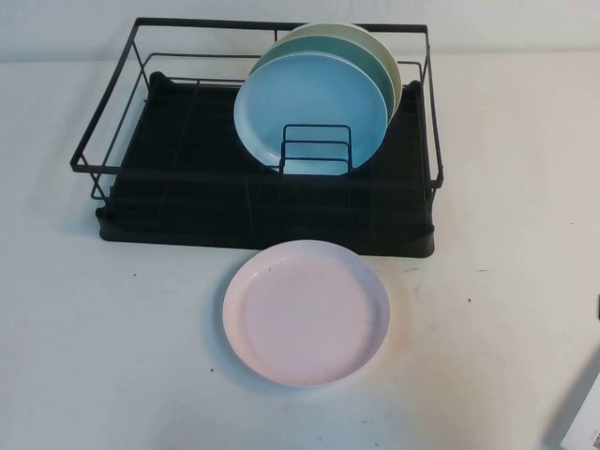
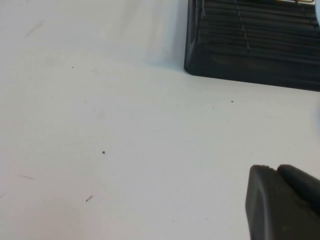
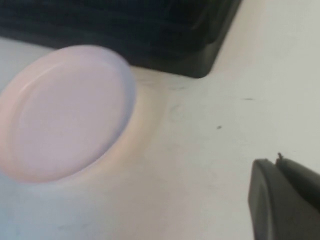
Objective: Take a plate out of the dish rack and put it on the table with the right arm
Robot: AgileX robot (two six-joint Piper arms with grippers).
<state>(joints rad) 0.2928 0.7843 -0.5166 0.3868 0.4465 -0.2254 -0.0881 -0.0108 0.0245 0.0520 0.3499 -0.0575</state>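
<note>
Plate (image 1: 306, 312), pale pink, round, shallow raised rim: lies flat and face up on the table (image 1: 112, 375), just in front of the dish rack's near edge and right up against it. Being round, it has no long axis; its open face points straight up. Surface matte, a few faint specks inside the rim.

Table: broad white surface with small dark specks, carrying every item listed.

Dish rack (image 1: 122, 141): black wire frame on a black tray base, behind the plate. Its right half holds three plates standing on edge, leaning back.

Light blue plate (image 1: 309, 103): foremost of the three, seated behind the small wire divider (image 1: 316, 150).

Teal green plate (image 1: 380, 61): second, mostly hidden.

Cream plate (image 1: 394, 58): rearmost, only its rim showing.

Right tool (image 3: 285, 200): seen only by the right wrist view, near the plate's right side and clear of it; its fingers are together. That view also shows the plate's rim and the rack's base corner close together.

Left tool (image 2: 282, 202): seen only by the left wrist view, over bare table near the rack's left front corner; its fingers are likewise together.
</note>
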